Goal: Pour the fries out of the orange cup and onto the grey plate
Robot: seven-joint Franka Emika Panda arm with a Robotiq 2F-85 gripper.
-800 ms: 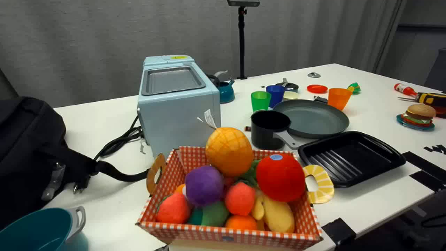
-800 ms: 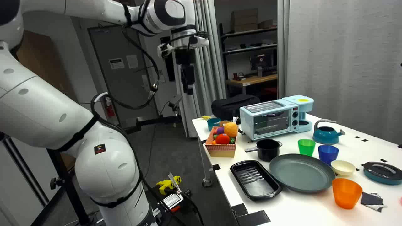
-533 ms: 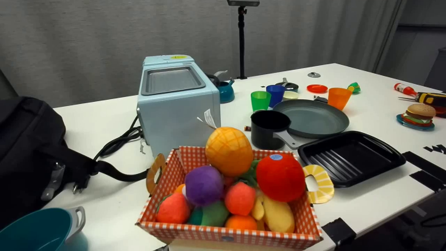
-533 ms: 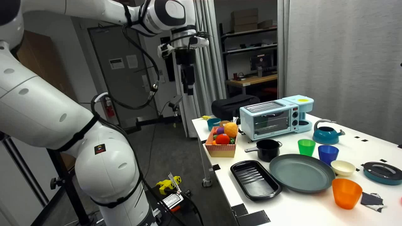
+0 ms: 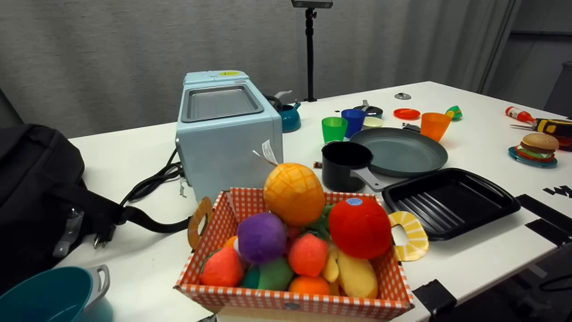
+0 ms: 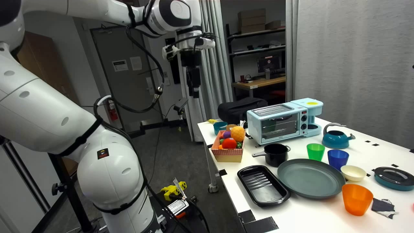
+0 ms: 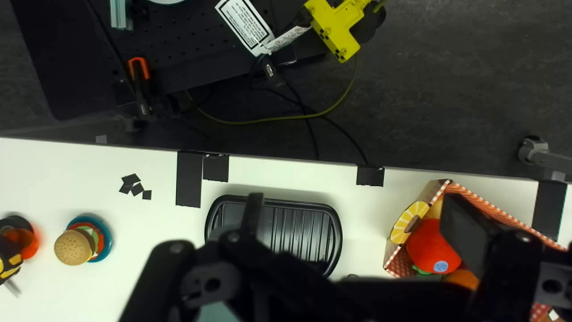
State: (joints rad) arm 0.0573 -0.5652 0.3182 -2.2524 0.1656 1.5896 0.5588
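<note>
The robot arm (image 6: pixel 71 119) fills the left side of an exterior view, bent up high. The white table (image 6: pixel 310 220) takes up the lower right there. The grey plate (image 6: pixel 310 178) sits on it, low and right of the middle, and no fries show on it. The gripper (image 6: pixel 193 92) hangs in the upper middle; in the wrist view its fingers (image 7: pixel 464 232) are spread wide and hold nothing. The orange cup (image 6: pixel 356 199) stands upright near the bottom right, just beside the plate; I can't tell if they touch. I can't see the fries anywhere, so they may be hiding in the cup.

I think the job has not really begun: reaching, grabbing, lifting and tipping are all left. Compared with half a second ago, the arm, plate and cup look just the same.
</note>
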